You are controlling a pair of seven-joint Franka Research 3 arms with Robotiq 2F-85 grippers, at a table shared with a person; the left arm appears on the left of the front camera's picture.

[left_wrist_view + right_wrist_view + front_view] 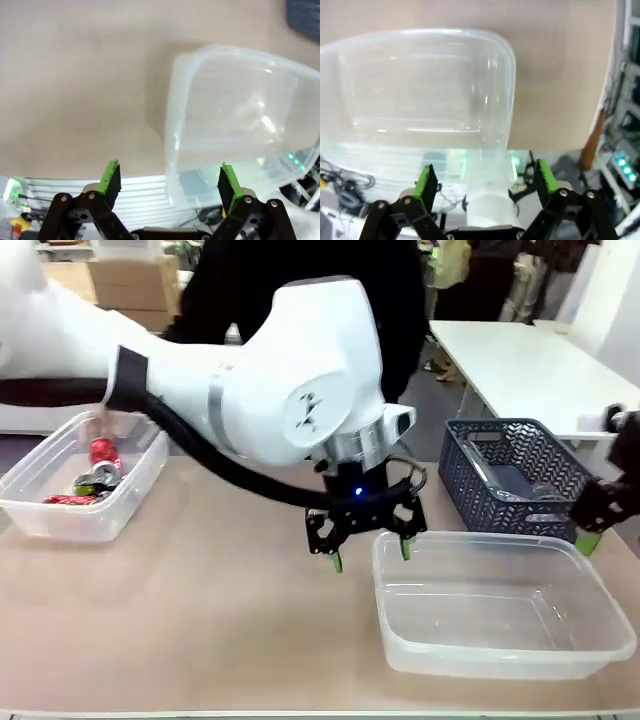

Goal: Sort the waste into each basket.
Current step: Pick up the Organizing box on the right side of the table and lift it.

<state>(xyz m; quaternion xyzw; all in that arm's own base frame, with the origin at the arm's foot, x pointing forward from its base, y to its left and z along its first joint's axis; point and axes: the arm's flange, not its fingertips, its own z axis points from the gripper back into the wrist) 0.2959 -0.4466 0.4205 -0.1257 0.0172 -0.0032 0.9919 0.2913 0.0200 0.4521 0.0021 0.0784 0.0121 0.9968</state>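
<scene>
The pale beige desk point(200, 620) runs across the whole foreground. Beyond it are a white table point(520, 360) and cardboard boxes point(130, 285), and a person in black point(300, 265) is at the far side.

The left arm point(250, 390) comes in from the robot's left and reaches across the middle, with its wrist turned down. The left end effector point(370, 552) points at the desk, its jaws spread wide and nothing between them. One green pad hangs over a corner of the rim of the empty clear tub point(500, 650). The other is outside the tub, over bare desk.

The right end effector point(485, 180) is spread just as wide and holds nothing. The same tub lies just ahead of its fingers, and in the front view it sits at the tub's opposite end.

A dark lattice basket point(500, 455) stands behind the tub, beyond and to the right of the left end effector and just beside the right one. Something clear lies inside it, too indistinct to name. Whether basket and tub touch cannot be told.

Well off to the left of the left end effector is a second clear tub point(60, 515). It holds crushed red and silver cans point(95, 475). The bulk of the left arm hides the desk behind it.
</scene>
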